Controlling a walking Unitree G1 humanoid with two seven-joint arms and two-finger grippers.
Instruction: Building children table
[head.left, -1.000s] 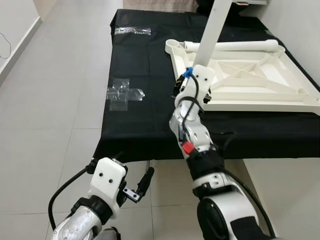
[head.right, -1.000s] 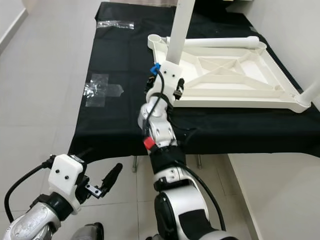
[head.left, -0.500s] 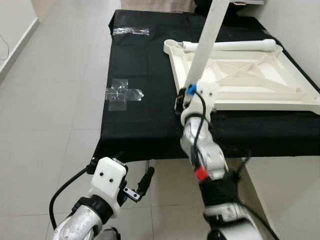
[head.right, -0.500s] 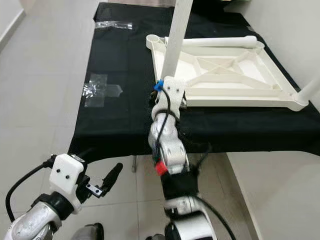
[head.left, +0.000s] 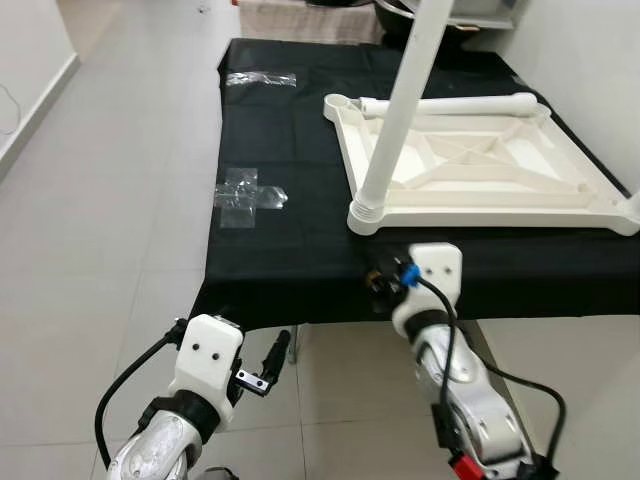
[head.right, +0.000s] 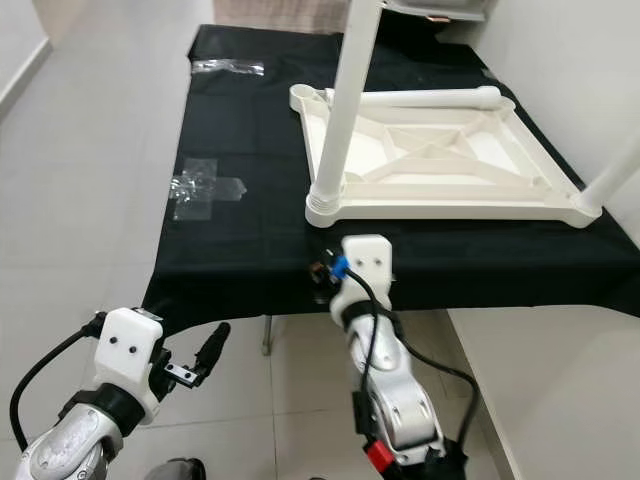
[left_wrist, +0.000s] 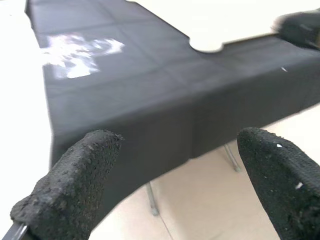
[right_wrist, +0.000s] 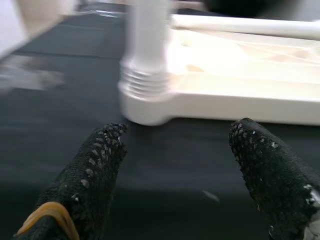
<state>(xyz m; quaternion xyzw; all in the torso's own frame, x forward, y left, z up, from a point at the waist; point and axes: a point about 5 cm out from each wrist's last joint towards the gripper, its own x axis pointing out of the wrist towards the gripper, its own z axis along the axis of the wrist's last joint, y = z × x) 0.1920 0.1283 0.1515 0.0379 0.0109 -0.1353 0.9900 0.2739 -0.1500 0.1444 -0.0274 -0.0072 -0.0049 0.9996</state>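
Note:
A white children's table top (head.left: 480, 170) lies upside down on the black-clothed table (head.left: 290, 250). One white leg (head.left: 398, 110) stands upright in its near left corner socket (head.left: 370, 215). A loose leg (head.left: 450, 103) lies along the far edge, and another upright leg (head.right: 612, 165) rises at the near right corner. My right gripper (right_wrist: 179, 132) is open at the table's front edge, a short way before the socket and touching nothing. My left gripper (left_wrist: 177, 139) hangs open a little above table height, left of the table's front corner.
Crumpled clear tape patches (head.left: 248, 192) (head.left: 260, 78) are stuck on the cloth left of the table top. Pale tiled floor (head.left: 100, 200) spreads to the left. A wall (head.left: 600, 60) stands close on the right. A metal table leg (left_wrist: 152, 200) stands under the cloth's front edge.
My right gripper has drawn back and down from the base of the upright leg to the table's front edge. The left arm has barely moved.

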